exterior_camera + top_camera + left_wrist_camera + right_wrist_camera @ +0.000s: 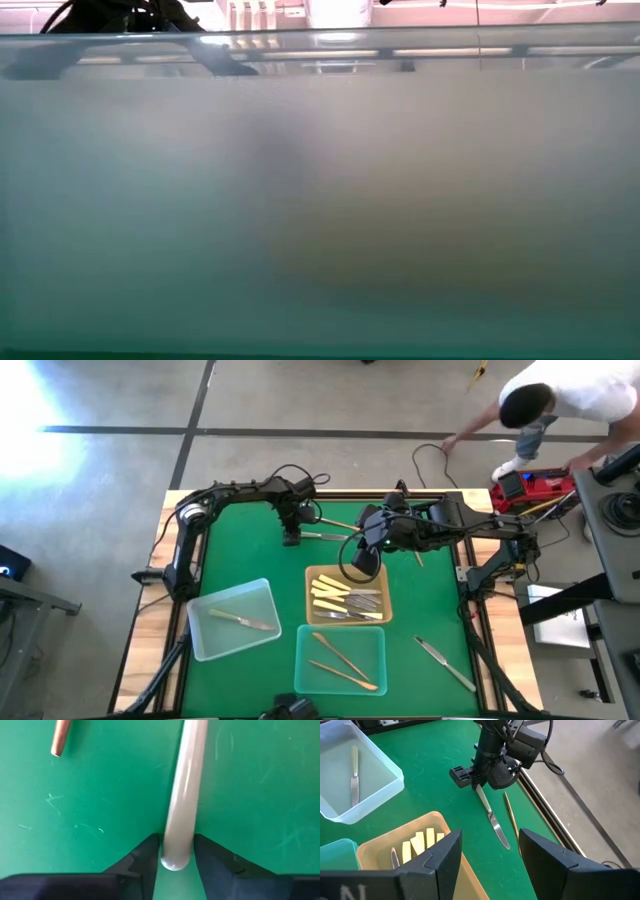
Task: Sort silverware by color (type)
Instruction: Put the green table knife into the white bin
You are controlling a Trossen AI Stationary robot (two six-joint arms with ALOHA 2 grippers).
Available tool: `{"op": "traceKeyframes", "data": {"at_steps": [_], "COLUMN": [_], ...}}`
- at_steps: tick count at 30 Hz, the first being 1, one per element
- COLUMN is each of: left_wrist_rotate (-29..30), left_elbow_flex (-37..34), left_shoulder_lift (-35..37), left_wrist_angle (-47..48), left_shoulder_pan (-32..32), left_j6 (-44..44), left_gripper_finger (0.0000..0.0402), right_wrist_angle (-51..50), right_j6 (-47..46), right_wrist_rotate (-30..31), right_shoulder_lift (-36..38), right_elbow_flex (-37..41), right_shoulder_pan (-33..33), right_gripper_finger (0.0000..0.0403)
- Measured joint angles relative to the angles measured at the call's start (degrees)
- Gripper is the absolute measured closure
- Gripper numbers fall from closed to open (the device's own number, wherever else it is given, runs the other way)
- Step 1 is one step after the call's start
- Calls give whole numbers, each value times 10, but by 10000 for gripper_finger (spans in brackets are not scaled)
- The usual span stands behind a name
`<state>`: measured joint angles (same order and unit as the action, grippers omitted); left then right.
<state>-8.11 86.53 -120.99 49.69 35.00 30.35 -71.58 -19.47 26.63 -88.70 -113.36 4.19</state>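
Note:
A silver knife (pixel 322 536) lies flat on the green mat at the far middle of the table. My left gripper (pixel 292 538) points down over its handle end, shut on it. A gold piece (pixel 511 815) lies beside the knife, and its copper tip (pixel 61 737) shows in the left wrist view. My right gripper (pixel 487 857) hangs open and holds nothing, high above the yellow tray (pixel 312 600), which holds cream-handled and silver pieces. A clear tray (pixel 205 635) holds one cream-handled knife. A teal tray (pixel 305 670) holds two gold pieces. Another silver knife (pixel 445 663) lies at the near right. My left gripper pinches the silver knife's handle at its free end (pixel 176 851) between its two fingers (pixel 146 854), one on each long side. The fingers come from above, pointing down. The knife lies flat on the mat, its blade (pixel 500 834) pointing toward the table's right.
The three trays fill the near middle of the table. The low view is blocked by a translucent tray wall (pixel 320 200). A person (pixel 545 405) bends over the floor beyond the far right corner, beside cables and a red device (pixel 525 485).

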Motion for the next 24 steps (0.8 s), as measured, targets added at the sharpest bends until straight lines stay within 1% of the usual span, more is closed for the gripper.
{"op": "traceKeyframes", "data": {"at_steps": [4,6,8,11,13,19,24], "left_wrist_rotate": [1,-13,-22,-34,-32,-41,-62], "left_elbow_flex": [1,2,3,2,2,-5,-23], "left_shoulder_lift": [-11,-17,-20,-19,-14,16,67], "left_wrist_angle": [-4,-12,-20,-18,-16,9,3], "left_shoulder_pan": [0,0,-1,0,-1,-1,-1], "left_j6": [-4,-18,-34,-45,-46,-50,-56], "left_gripper_finger": [340,372,390,391,392,394,395], "right_wrist_angle": [2,3,3,4,4,4,4], "right_j6": [0,0,0,0,0,0,0], "right_wrist_rotate": [0,0,0,0,0,0,0], "right_shoulder_lift": [0,0,0,0,0,0,0], "right_elbow_flex": [0,0,0,0,0,0,0], "right_shoulder_pan": [0,0,0,0,0,0,0], "right_gripper_finger": [213,213,213,213,213,213,213]}}
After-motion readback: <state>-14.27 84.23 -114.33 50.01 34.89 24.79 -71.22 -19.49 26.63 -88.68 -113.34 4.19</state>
